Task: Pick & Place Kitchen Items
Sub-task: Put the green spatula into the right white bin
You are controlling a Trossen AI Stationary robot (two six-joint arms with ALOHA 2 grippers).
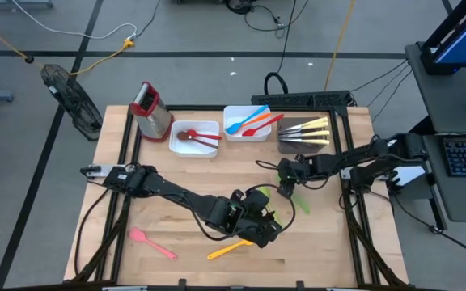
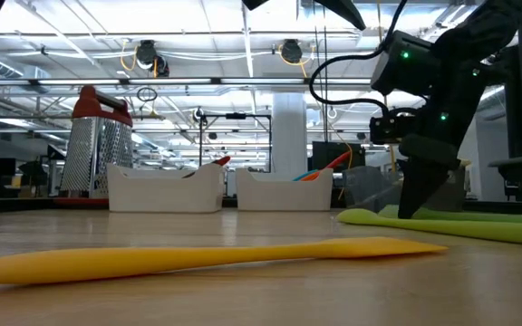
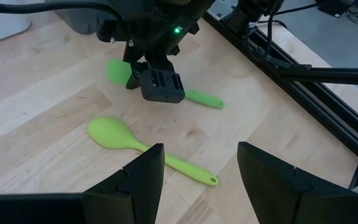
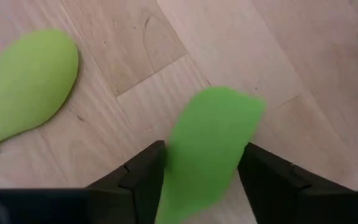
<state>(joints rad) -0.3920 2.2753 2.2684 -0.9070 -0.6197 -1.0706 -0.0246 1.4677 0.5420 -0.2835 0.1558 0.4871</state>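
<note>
The right gripper [image 4: 201, 180] is down on the table at the green spatula [image 4: 211, 140], fingers straddling it, not visibly clamped; the pick is under way, and next comes closing and lifting toward the trays [image 1: 245, 133]. The left gripper [image 3: 197, 180] hovers released near the green spoon [image 3: 114, 134].

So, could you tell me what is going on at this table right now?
The right gripper is down on the table with its fingers on either side of a green spatula; whether it grips it yet is unclear. A green spoon lies beside it. The left gripper hovers open near the spoon, holding nothing. A yellow spatula and a pink spatula lie loose on the table, while other utensils already sit in the trays at the back.
</note>
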